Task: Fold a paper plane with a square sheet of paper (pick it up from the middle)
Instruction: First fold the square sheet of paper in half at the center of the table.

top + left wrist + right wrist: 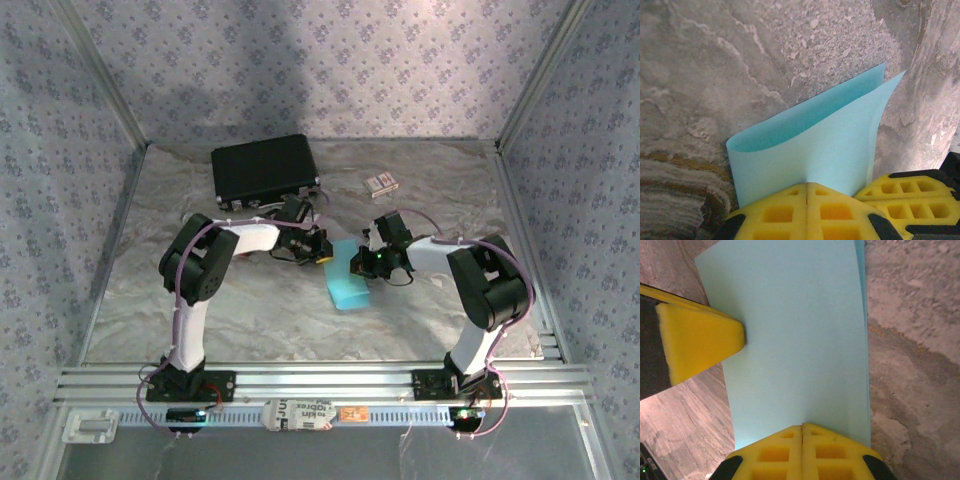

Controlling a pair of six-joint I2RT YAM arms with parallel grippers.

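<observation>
Square sheet of paper; black case + card box behind.

The thin, plain, light cyan-blue square sheet of paper is doubled over on itself into a long, narrow shape near the middle of the grey marbled counter. It is not creased flat. In the left wrist view the fold is a soft, rounded curl on the left, and the two layers gape apart toward the far corners, which do not quite line up. In the right wrist view the upper layer is smooth and unmarked, with a sliver of the lower layer along its right edge. The left end effector and the right end effector each pinch the sheet between closed yellow pads.
</observation>
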